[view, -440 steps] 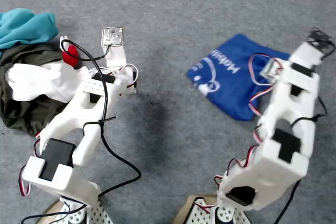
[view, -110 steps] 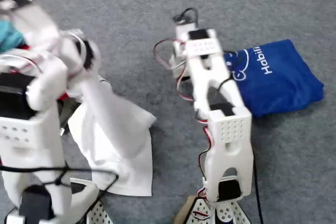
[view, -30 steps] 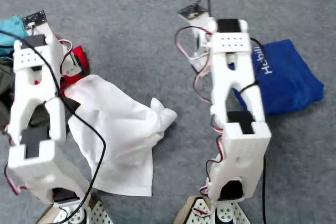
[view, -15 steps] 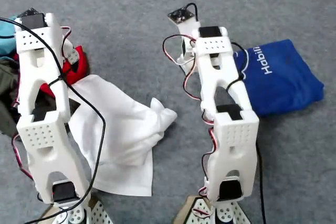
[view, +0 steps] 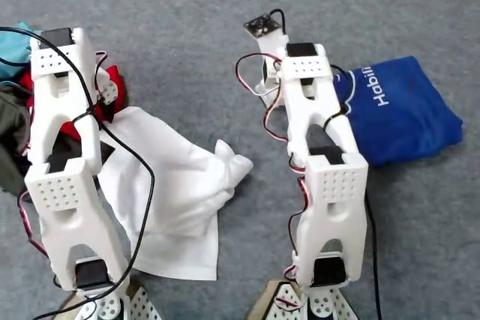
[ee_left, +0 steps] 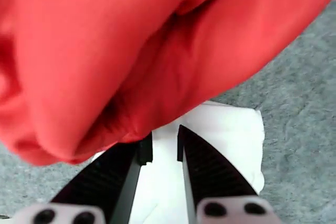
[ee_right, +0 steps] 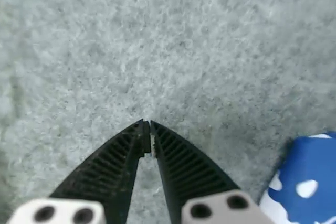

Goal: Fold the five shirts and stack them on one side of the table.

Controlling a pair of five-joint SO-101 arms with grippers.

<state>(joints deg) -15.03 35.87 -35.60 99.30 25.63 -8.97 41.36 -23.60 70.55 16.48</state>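
A red shirt (ee_left: 131, 51) hangs bunched right over my left gripper (ee_left: 161, 141), whose fingers stand a little apart with their tips at the red cloth's edge. Beneath it lies the white shirt (ee_left: 226, 145). In the high view the red shirt (view: 111, 84) sits at the far left beside the left arm (view: 64, 95). The white shirt (view: 172, 185) lies loose and crumpled in front of it. My right gripper (ee_right: 147, 128) is shut on nothing, just above bare grey table. A folded blue shirt (view: 405, 110) lies to the right of the right arm (view: 307, 80).
A teal shirt (view: 9, 54) and a dark olive shirt (view: 9, 148) are heaped at the table's left edge. A corner of the blue shirt (ee_right: 304, 182) shows near my right gripper. Open grey table (view: 187, 43) lies between the arms and along the far side.
The left arm has shifted left, over the red shirt. The right arm has swung a little to the left. The white shirt has moved off the heap at the left.
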